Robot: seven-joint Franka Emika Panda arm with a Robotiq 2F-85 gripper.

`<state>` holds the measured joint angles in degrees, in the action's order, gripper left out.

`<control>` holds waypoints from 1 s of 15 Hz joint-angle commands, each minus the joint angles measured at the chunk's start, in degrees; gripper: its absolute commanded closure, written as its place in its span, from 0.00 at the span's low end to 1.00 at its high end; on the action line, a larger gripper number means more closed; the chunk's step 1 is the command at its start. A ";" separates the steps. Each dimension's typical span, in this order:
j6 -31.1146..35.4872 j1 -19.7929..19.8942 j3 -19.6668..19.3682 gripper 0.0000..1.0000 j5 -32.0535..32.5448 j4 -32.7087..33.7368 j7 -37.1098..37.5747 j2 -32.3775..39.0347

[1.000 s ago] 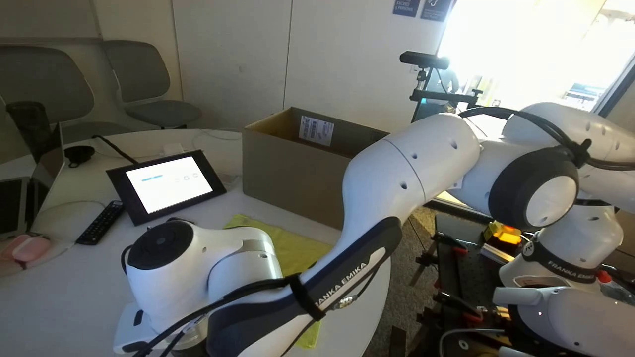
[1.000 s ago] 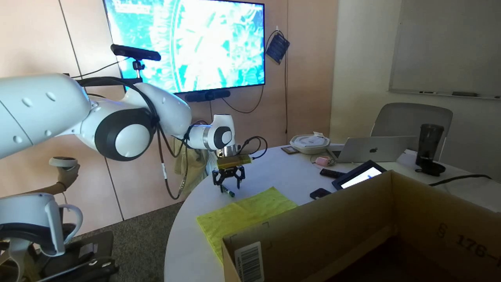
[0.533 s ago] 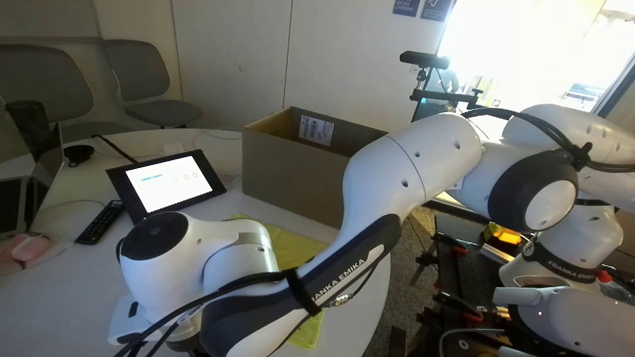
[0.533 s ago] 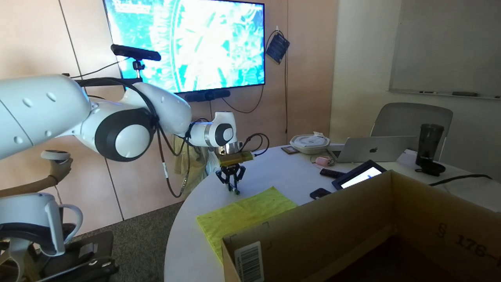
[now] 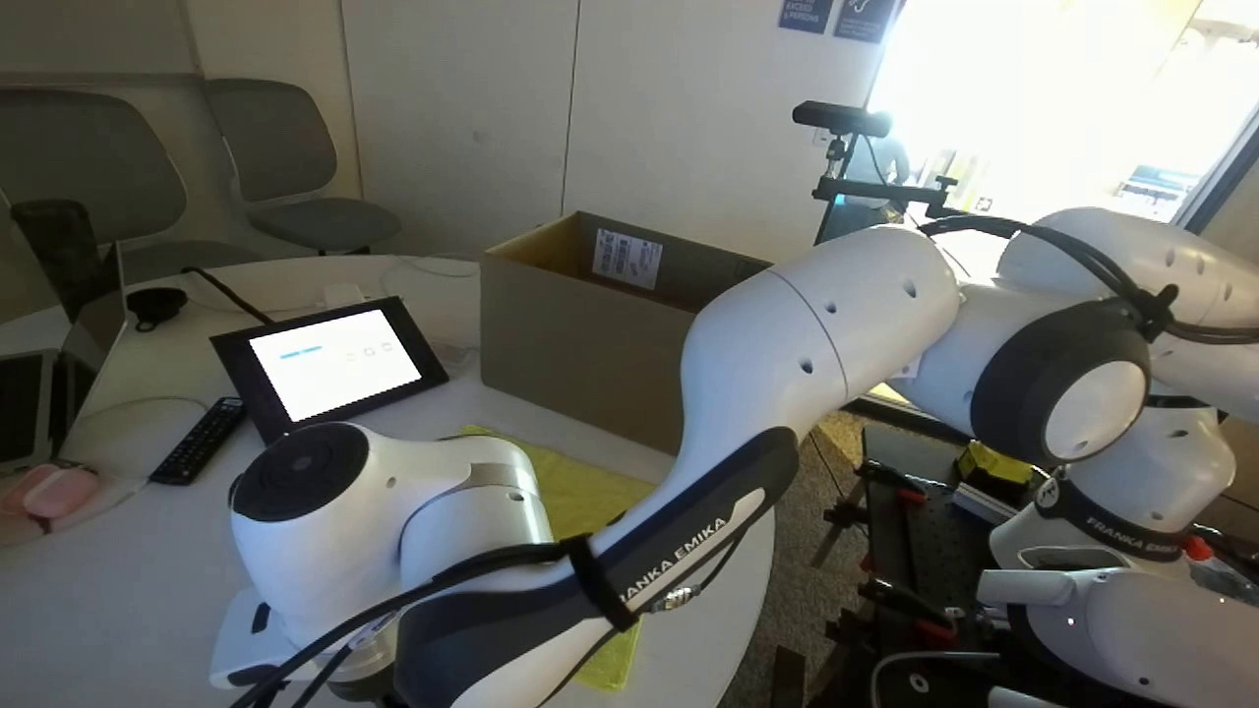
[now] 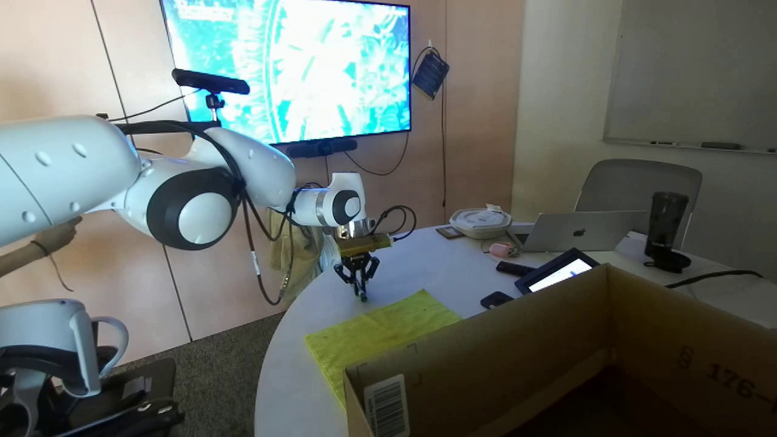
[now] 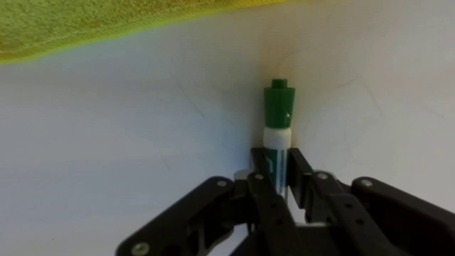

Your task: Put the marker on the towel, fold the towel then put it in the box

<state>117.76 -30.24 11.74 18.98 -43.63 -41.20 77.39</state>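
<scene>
The marker [image 7: 279,106], with a green cap and a green-and-white barrel, is pinched between the two black fingers [image 7: 300,174] in the wrist view. My gripper [image 7: 277,153] is shut on its barrel, close over the white tabletop; whether the marker touches the table I cannot tell. In an exterior view, the gripper [image 6: 360,292] points down just beyond the far edge of the towel [image 6: 382,328]. That yellow-green towel lies flat and unfolded, its edge also crossing the top of the wrist view. The brown cardboard box [image 5: 580,339] stands open beside the towel, which my arm partly covers there.
A lit tablet [image 5: 334,364], a black remote [image 5: 200,441] and a pink case [image 5: 61,492] lie on the table. A dark phone-like object [image 6: 496,299] rests near the box. A laptop [image 6: 580,230] and dark cup [image 6: 665,224] stand farther back.
The gripper's jaws have come together on the marker, which now lines up between the fingers. The wrist has shifted slightly. A person's hand at the side has moved away leftwards.
</scene>
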 commanded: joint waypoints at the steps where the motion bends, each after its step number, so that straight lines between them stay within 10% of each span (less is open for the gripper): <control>1: -3.10 -0.07 -0.06 0.95 -0.68 -1.76 3.86 -3.87; 15: -11.62 3.80 -0.41 0.96 -2.39 -33.56 38.60 -34.41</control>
<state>106.11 -28.20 11.48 18.72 -65.88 -9.85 51.46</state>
